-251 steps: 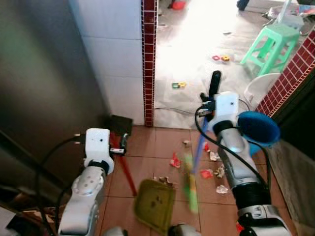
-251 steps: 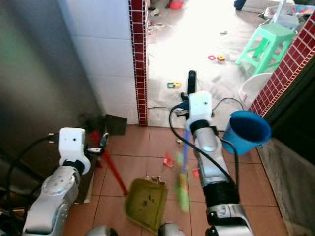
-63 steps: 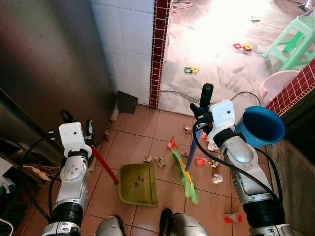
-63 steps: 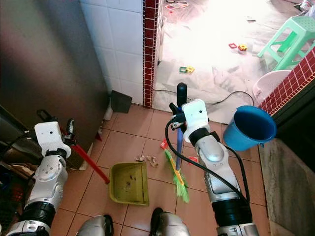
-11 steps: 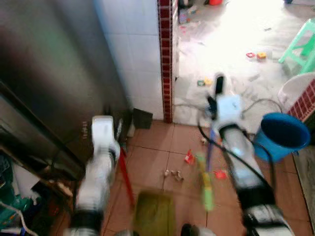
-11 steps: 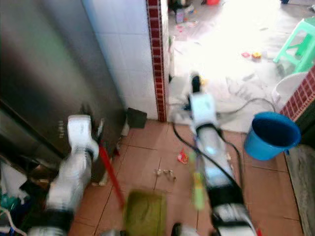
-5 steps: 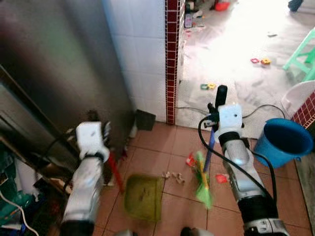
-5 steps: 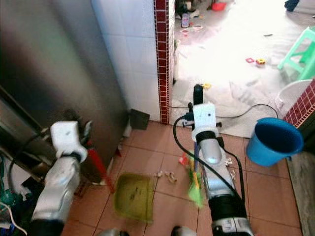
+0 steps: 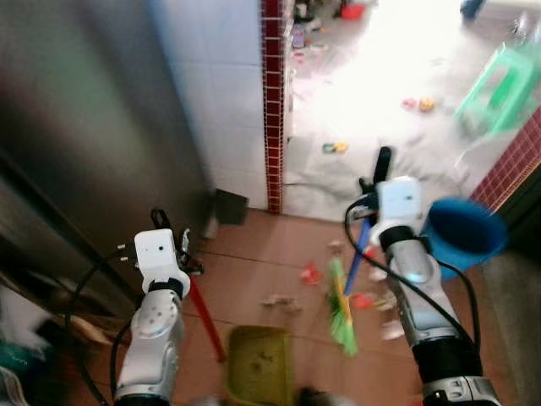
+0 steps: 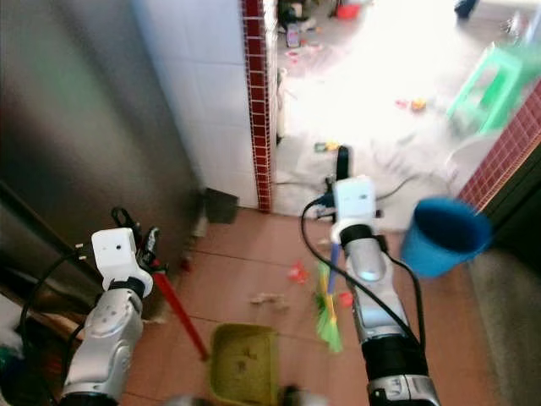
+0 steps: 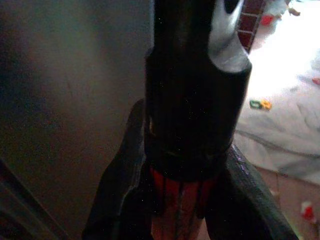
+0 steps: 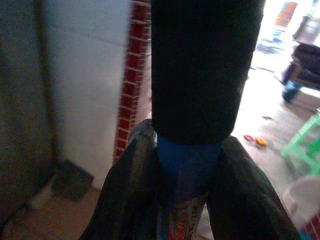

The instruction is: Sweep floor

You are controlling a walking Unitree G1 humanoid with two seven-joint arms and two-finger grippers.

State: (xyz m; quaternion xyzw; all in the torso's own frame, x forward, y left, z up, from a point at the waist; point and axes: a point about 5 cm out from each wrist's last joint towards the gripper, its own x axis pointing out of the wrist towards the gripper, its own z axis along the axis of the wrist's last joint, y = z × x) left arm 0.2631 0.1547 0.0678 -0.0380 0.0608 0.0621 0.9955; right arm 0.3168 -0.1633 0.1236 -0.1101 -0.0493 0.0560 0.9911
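Tiled floor (image 9: 254, 254), lower frame: left pincer (image 11: 180, 200) pinches dustpan (image 10: 243, 364) handle, right pincer (image 12: 185, 200) pinches broom (image 10: 325, 317), bristles angled toward scraps (image 10: 264, 298) for sweeping.

Right gripper (image 12: 184, 192): two black fingers (image 12: 127, 195) closed against the broom handle (image 12: 186, 165), one on each side.
Broom handle: blue shaft, capped by a wide black grip (image 12: 205, 65).
Wall (image 12: 85, 75): pale tiles, edged by a strip of red brick tiles (image 12: 131, 85).
Floor (image 12: 55, 220): a dark object (image 12: 72, 180) seen at the foot of the wall.
Background: a green stool (image 12: 305, 145) and small bright bits (image 12: 255, 140) on the lit floor beyond.
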